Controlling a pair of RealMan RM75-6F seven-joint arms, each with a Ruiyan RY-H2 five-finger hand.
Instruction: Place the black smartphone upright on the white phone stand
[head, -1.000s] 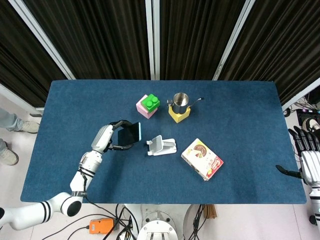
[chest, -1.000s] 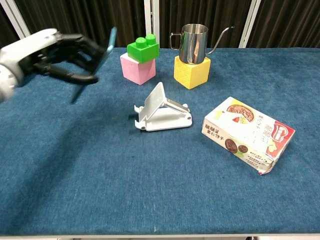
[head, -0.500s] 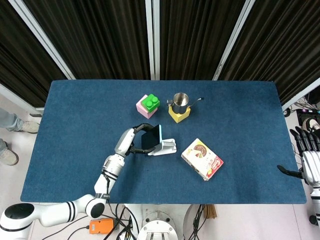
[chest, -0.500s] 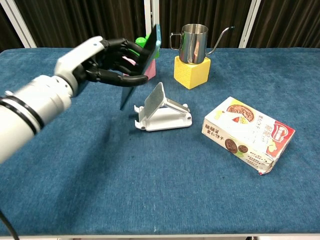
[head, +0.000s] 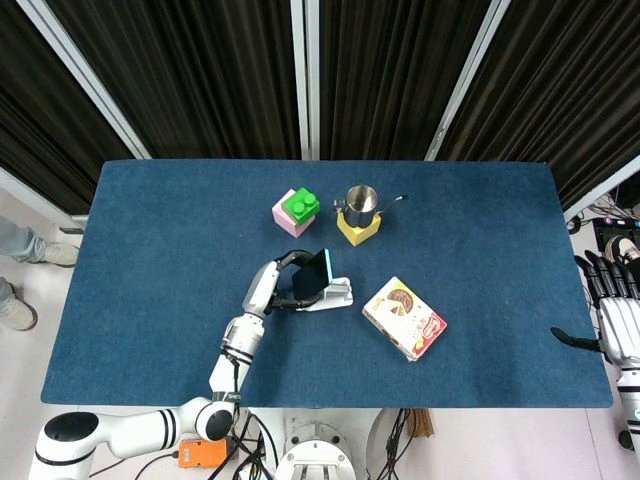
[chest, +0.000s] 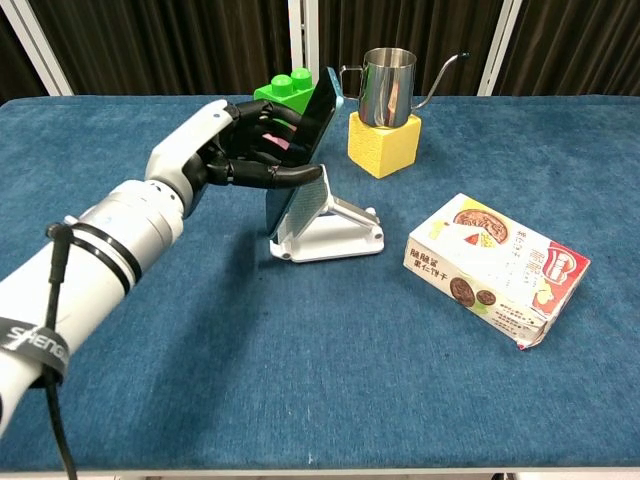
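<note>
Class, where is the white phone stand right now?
In both views the white phone stand sits mid-table, beside the left hand holding the black smartphone, left of the biscuit box.

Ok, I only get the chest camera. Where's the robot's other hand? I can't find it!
Observer: The head view shows it. The right hand hangs off past the right edge of the table, with its fingers spread and nothing in them.
Operator: And from the top, is the phone over the stand?
Observer: Yes. From above, the black smartphone, held by the left hand, covers the left end of the white phone stand. The stand's base sticks out to the phone's right. I can't tell whether the phone is seated.
</note>
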